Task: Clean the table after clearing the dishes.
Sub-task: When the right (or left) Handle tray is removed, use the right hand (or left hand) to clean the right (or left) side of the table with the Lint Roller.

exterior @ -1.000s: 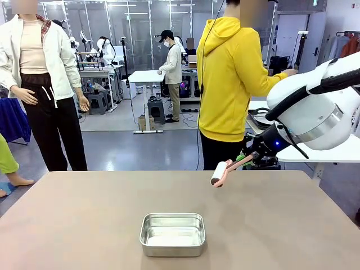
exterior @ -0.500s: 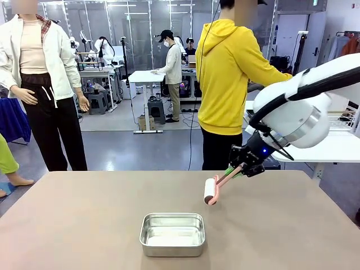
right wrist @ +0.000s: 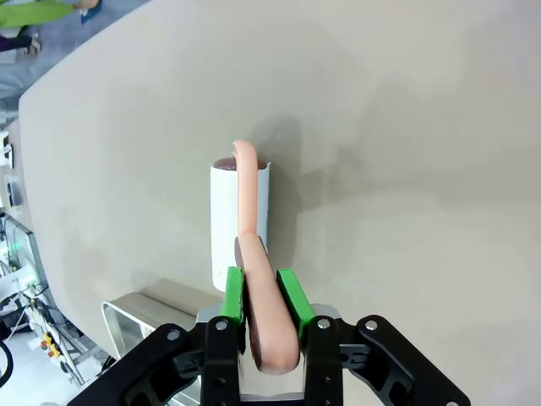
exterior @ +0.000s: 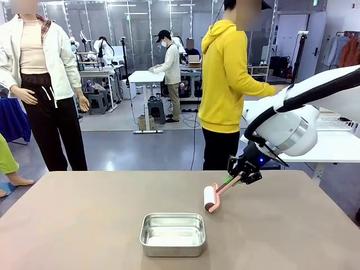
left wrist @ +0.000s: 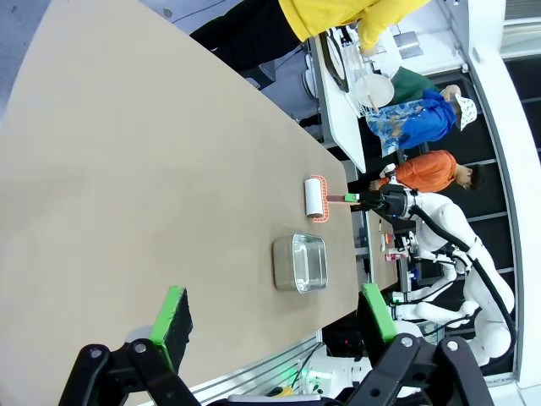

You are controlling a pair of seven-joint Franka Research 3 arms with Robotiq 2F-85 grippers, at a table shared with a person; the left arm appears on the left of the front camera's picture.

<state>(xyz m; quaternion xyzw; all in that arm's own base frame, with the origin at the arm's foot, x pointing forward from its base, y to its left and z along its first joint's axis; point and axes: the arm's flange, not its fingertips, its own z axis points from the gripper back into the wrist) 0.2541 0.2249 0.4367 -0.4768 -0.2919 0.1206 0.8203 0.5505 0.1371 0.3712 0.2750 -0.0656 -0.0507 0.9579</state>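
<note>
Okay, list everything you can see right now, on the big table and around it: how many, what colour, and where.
table: one, taupe-brown, across the foreground.
steel pan: one, shiny silver, near middle of the table.
lint roller: one, white roll with a pink handle, low at the tabletop just beyond the pan; contact unclear.
side table: one, white top, far right.
plates: two that I can make out, white, on the side table.
person: one, yellow hoodie, standing at the far side, reaching toward the side table.
right gripper: black, green pads, jaws shut on the lint roller's handle.
left gripper: black, green pads, jaws open, holding nothing.
</note>
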